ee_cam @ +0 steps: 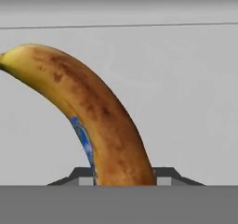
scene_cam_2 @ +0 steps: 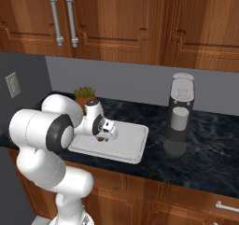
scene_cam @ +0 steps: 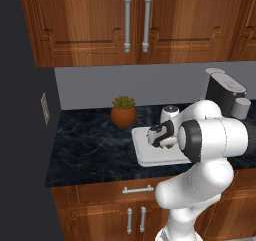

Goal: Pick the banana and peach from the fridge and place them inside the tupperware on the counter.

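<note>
A yellow-orange banana (ee_cam: 100,121) with brown patches and a blue sticker rises between my fingertips (ee_cam: 163,174) in the hand view. My gripper (ee_cam: 123,179) is shut on it. The white floor of the tupperware (ee_cam: 186,88) lies right behind the fruit. From the base views, the gripper (scene_cam: 161,137) (scene_cam_2: 101,134) hangs low over the tupperware (scene_cam: 142,159) (scene_cam_2: 135,147), which sits on the black marbled counter (scene_cam: 85,145) (scene_cam_2: 210,144). I cannot tell whether the banana touches the tray. The peach and the fridge are out of view.
A terracotta plant pot (scene_cam: 123,116) (scene_cam_2: 84,97) stands behind the tray to the left. A coffee machine (scene_cam: 225,92) (scene_cam_2: 179,114) stands to the tray's right. A small grey cup (scene_cam: 170,112) sits under the coffee machine's spout. Wooden wall cabinets (scene_cam: 135,20) hang above.
</note>
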